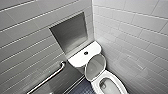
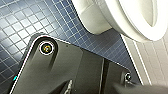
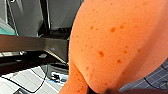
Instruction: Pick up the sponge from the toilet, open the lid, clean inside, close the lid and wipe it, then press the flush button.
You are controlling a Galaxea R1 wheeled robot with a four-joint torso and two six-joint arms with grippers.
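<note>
The white toilet (image 1: 108, 83) stands in the corner with its lid (image 1: 95, 67) raised against the cistern (image 1: 83, 57), so the bowl is open. A round flush button (image 1: 86, 53) sits in the cistern top. The orange sponge (image 3: 115, 42), pitted with small holes, looms very large in the right wrist view, and my right gripper is shut on it. In the left wrist view the toilet's bowl and rim (image 2: 140, 17) are seen from the side, close above the floor. My left gripper is open and holds nothing that I can see.
A metal grab bar (image 1: 47, 80) runs along the left tiled wall, below a recessed niche (image 1: 70, 32). Dark blue small-tiled floor (image 2: 22, 22) surrounds the toilet base. A white tiled wall (image 1: 135, 37) closes in on the right.
</note>
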